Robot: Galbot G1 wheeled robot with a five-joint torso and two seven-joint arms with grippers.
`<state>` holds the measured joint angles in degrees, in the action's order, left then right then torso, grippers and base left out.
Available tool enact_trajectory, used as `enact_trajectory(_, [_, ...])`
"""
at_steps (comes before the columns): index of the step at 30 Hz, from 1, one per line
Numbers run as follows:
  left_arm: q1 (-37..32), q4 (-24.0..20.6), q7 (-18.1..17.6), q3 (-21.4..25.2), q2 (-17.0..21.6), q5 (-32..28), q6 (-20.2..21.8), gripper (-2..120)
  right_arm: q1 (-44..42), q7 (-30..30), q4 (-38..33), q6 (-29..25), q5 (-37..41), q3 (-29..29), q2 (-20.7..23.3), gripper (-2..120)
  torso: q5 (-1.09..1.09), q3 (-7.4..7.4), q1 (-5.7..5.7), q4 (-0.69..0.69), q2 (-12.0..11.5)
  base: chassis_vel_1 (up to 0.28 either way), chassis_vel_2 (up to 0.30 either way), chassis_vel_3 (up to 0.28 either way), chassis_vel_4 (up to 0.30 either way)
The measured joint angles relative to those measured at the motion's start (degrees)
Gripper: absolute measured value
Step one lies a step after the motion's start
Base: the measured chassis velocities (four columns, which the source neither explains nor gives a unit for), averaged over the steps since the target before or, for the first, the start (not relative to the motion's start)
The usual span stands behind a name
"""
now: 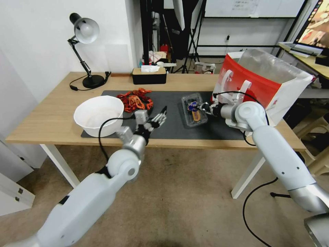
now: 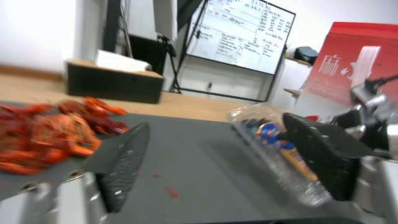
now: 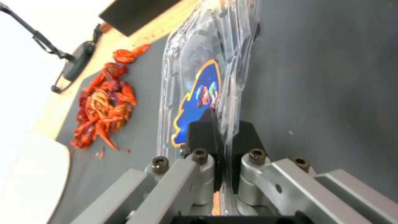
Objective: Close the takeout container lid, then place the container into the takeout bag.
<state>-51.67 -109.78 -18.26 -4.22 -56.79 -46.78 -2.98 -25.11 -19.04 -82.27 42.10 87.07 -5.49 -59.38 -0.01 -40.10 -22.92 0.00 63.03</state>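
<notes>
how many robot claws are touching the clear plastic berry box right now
1. The right claw is pinched shut on the clear plastic hinged takeout container on the dark mat; the left claw hangs open beside the round white bowl, apart from it.

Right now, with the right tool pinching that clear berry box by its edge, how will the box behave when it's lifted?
The right tool grips only the thin rim of the box, so the clear plastic probably flexes. It looks light, with little inside. Held at one side, it may sag or swing, and the lid could spring open.
</notes>
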Motion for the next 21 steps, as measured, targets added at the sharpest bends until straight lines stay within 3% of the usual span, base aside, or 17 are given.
enact_trajectory(2, [-0.9, -0.3, 0.3, 0.6, 0.4, 1.1, -0.3, 88, 0.1, 0.0, -0.1, 0.0, 0.1, 0.1, 0.0, 0, 0.00, 0.00, 0.00, 0.00, 0.0, 0.000, 0.000, 0.000, 0.000])
enact_trajectory(4, [-5.3, -1.3, 1.1, 3.5, 1.6, 6.3, -1.8, 97, 0.4, 0.1, -0.5, 0.0, 0.5, 0.4, -0.2, 0, 0.01, 0.00, 0.00, 0.00, 0.0, 0.000, 0.000, 0.000, 0.000])
enact_trajectory(10, [-13.1, -2.5, 1.2, 8.0, 2.7, 12.5, -3.5, 100, 0.6, 0.2, -1.3, 0.0, 1.0, 0.5, -0.5, 0, 0.01, 0.00, 0.00, 0.01, 0.0, 0.000, 0.000, 0.000, 0.000])
enact_trajectory(18, [-21.4, -5.4, -3.4, 11.2, 2.2, 20.1, -3.4, 100, 0.6, 0.1, -2.3, 0.0, 1.4, 0.5, -0.7, 0, 0.03, 0.00, 0.01, 0.00, 0.0, 0.000, 0.000, 0.000, 0.000])
enact_trajectory(21, [-26.2, -6.5, -7.5, 12.5, 0.3, 25.4, -2.1, 100, 0.2, -0.5, -3.9, -0.1, 2.3, 0.1, 0.1, 0, 0.01, 0.00, 0.01, -0.02, 0.0, 0.000, 0.000, 0.000, 0.000])
